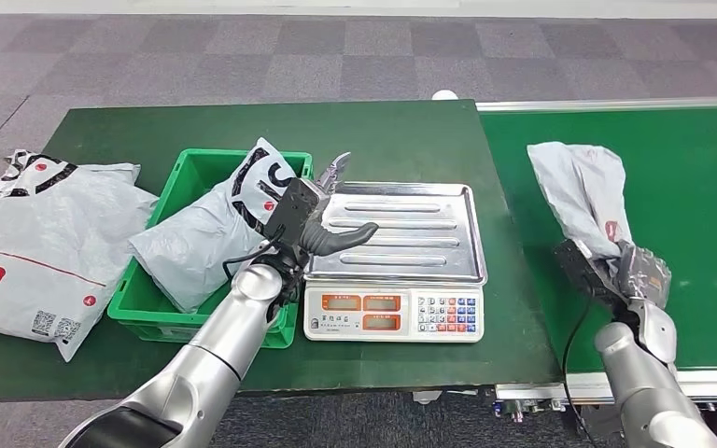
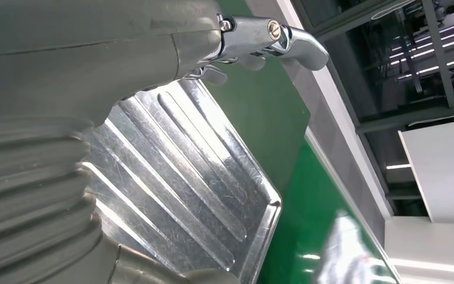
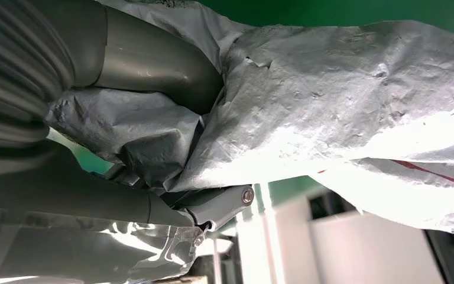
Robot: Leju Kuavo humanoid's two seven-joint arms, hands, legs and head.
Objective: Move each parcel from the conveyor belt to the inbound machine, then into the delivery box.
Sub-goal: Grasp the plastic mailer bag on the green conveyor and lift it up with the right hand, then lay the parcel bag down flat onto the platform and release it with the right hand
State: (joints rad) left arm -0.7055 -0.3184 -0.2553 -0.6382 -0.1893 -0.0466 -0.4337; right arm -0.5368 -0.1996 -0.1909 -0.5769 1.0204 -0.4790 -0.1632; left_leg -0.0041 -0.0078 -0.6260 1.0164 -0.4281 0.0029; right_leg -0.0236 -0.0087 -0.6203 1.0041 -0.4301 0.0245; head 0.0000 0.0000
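right hand (image 1: 637,276) has its fingers (image 3: 153,65) clamped tight on the grey parcel (image 1: 581,191), which is held above the green conveyor belt (image 1: 700,177). left hand (image 1: 322,217) hangs spread over the scale (image 1: 394,271) tray, holding nothing, beside the green box (image 1: 140,303)

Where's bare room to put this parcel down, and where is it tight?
The scale's steel tray is bare except at its left edge, where the left hand hovers. The belt is bare below the parcel that the right hand grips. The green crate is crowded by a parcel.
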